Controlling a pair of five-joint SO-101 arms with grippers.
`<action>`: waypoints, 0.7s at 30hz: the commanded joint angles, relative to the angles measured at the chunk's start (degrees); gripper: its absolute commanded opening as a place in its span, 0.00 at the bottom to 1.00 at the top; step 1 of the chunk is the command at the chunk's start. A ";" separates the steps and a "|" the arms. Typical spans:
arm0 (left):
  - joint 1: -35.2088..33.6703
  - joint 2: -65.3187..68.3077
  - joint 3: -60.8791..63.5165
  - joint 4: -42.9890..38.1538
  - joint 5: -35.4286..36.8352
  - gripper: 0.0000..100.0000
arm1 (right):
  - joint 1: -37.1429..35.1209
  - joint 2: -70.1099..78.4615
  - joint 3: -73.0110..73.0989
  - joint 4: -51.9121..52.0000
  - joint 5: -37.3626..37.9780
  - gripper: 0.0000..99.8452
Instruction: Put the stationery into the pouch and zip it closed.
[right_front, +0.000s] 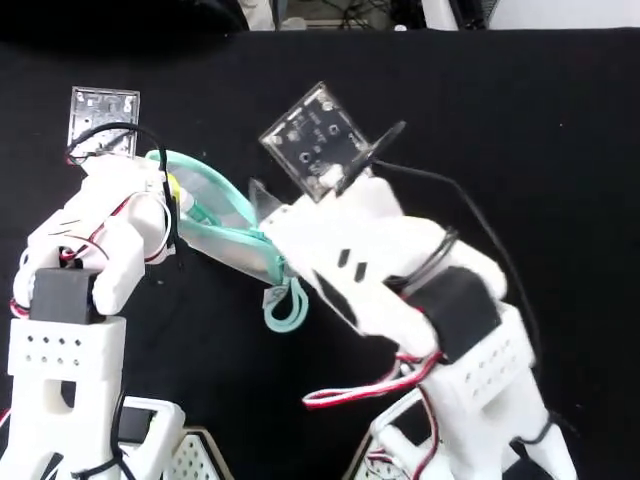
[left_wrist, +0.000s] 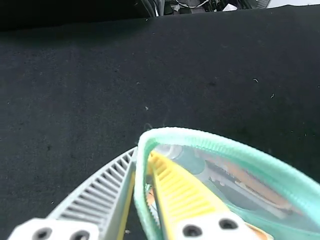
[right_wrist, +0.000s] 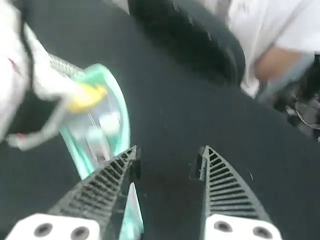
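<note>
Pouch (right_front: 215, 200) of clear plastic with mint trim, on the black table (right_front: 520, 120) between two white arms, stretched slantwise from the left arm toward the front of the right one. Clamped at one end by the left gripper (left_wrist: 142, 156): mint edge caught between a ribbed grey finger (left_wrist: 100, 195) and a yellow finger (left_wrist: 185, 195), with trim arched up and over the yellow one. Yellow finger inside the mouth or flat against the clear wall: impossible to tell; same for the zip. Through the wall, stationery (left_wrist: 240, 180) as orange and pale shapes, too blurred to name piece by piece. At the opposite end, a mint loop (right_front: 285, 305) on the table, just beside the right arm's body. Right gripper (right_wrist: 169, 152) spread wide, its two dark ribbed fingers (right_wrist: 100, 195) well apart, with bare black table between them. Poised beside the pouch's long edge, one finger just beside a strip of mint trim; touching or not, impossible to judge. Farther off in the right wrist view, the pouch's clamped end with the left gripper's yellow finger upon it. Seen from above, a clear square plate (right_front: 320, 140) mounted on the right arm's wrist, tilted on one corner, and a second plate (right_front: 103, 120) beyond the left arm.
</note>
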 joint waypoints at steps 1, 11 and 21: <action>-0.40 2.11 7.78 0.35 -0.70 0.03 | 2.73 -5.85 -1.63 5.10 5.01 0.19; -0.40 2.02 7.08 0.35 -0.53 0.03 | 3.60 -22.90 31.43 -1.14 7.74 0.19; -0.48 2.02 7.34 0.35 -0.70 0.03 | -2.11 -27.21 48.04 -14.51 6.95 0.26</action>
